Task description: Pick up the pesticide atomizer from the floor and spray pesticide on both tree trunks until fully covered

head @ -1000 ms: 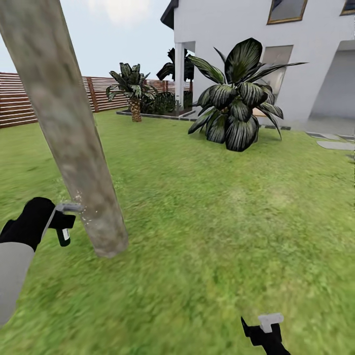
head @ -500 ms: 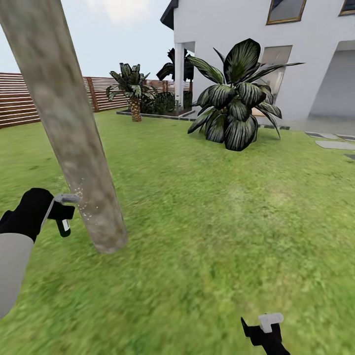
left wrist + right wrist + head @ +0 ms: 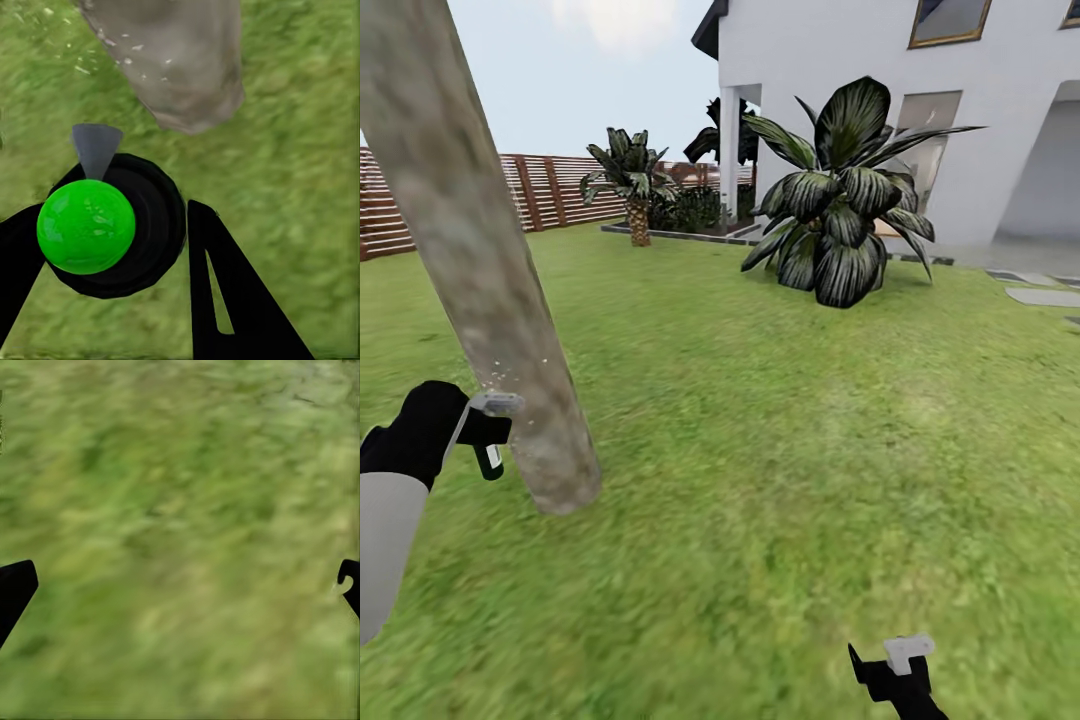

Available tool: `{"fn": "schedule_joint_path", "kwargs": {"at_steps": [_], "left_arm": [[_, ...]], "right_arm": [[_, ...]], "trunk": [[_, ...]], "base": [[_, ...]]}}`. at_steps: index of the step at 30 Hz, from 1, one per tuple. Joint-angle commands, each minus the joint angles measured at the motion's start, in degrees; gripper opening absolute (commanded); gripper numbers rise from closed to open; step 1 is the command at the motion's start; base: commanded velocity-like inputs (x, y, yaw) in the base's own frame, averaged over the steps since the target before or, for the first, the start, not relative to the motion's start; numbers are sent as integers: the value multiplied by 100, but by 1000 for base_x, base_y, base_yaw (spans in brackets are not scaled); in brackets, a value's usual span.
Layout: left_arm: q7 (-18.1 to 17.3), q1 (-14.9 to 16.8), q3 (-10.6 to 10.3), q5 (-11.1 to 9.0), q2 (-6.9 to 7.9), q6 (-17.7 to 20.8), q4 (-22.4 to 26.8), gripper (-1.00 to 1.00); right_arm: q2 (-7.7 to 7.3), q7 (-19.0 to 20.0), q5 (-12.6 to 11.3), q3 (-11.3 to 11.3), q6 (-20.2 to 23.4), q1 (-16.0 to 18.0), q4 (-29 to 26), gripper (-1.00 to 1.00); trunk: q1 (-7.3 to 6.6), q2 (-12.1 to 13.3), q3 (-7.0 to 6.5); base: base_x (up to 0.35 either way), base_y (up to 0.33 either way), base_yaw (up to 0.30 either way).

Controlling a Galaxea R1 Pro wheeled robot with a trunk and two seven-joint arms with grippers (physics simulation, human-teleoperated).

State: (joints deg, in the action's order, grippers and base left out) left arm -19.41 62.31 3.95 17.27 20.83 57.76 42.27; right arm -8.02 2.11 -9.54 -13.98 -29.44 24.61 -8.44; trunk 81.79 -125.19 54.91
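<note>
A thick grey-beige tree trunk leans across the left of the head view, its base in the green lawn. My left gripper is shut on the pesticide atomizer, whose grey nozzle points at the trunk's lower part from just beside it. White specks dot the bark near the nozzle. The left wrist view looks down on the atomizer's green ball top in a black ring, held by my left gripper, with the trunk just beyond. My right gripper hangs low and open over grass.
A broad striped-leaf plant stands ahead before the white house. A small palm and the reddish slat fence line the back left. Grey stepping stones lie at the far right. Open lawn stretches to the right of the trunk.
The whole head view has shifted slightly, so the trunk sits a little further left and the fence a little further right. My left gripper holds the atomizer at the trunk as before; the right gripper has not moved.
</note>
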Motion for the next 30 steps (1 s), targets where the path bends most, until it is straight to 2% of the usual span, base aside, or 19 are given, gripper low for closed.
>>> {"fn": "schedule_joint_path", "kwargs": {"at_steps": [1, 7, 19, 21, 24, 30], "left_arm": [[0, 0, 0, 4, 0, -1, 0, -100], [2, 0, 0, 5, 0, -2, 0, -100], [39, -108, -6, 5, -4, -19, -93, -100], [61, -114, 6, 5, 30, -19, -98, -100], [62, -125, 21, 5, 184, -21, -99, -100], [61, -190, 13, -10, 197, -58, -97, -100]], "right_arm": [[-1, 0, -2, 0, 0, 0, 0, 100], [2, 0, 2, 0, 0, 0, 0, 100], [2, 0, -4, 0, 0, 0, -7, 100], [2, 0, -2, 0, 0, 0, -6, 100], [8, 0, -1, -2, 0, 0, -4, 100], [11, 0, 5, -5, 0, 0, -1, 100]], "trunk": [[0, 0, 0], [0, 0, 0], [0, 0, 0], [0, 0, 0], [0, 0, 0], [0, 0, 0]], "base": [[-106, -274, 265], [-87, -273, 252], [137, -250, 11], [220, -210, 94], [151, -117, 238], [11, -8, 275]]}}
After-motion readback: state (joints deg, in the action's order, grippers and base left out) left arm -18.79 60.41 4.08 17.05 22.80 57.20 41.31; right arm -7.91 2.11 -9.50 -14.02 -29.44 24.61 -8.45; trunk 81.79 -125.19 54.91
